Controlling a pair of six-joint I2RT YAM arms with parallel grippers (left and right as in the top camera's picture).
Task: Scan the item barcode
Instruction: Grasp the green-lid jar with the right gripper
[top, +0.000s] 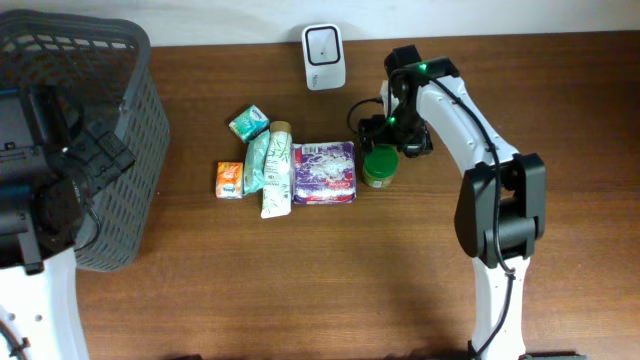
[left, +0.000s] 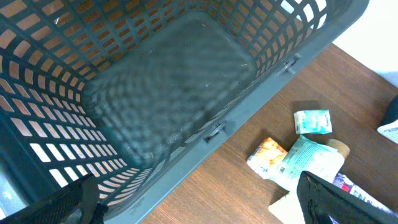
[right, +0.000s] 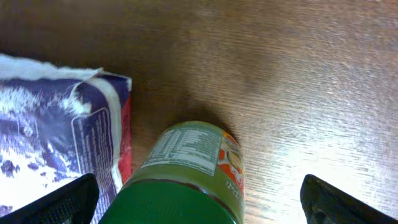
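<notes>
A jar (top: 380, 167) with a green lid and a green and orange label stands upright on the wooden table, just right of a purple pack (top: 324, 172). In the right wrist view the jar (right: 186, 180) sits between the two wide-apart fingers of my right gripper (right: 199, 200), and a gap shows on each side. No barcode shows on it, only a nutrition panel. A white scanner (top: 324, 43) stands at the table's back edge. My left gripper (left: 202, 202) hangs open over the rim of the grey basket (left: 249, 106), holding nothing.
Left of the purple pack (right: 50, 137) lie a pale tube (top: 277, 172), a green pouch (top: 257, 160), an orange packet (top: 229, 179) and a teal packet (top: 248, 122). The grey basket (top: 140, 150) fills the table's left end.
</notes>
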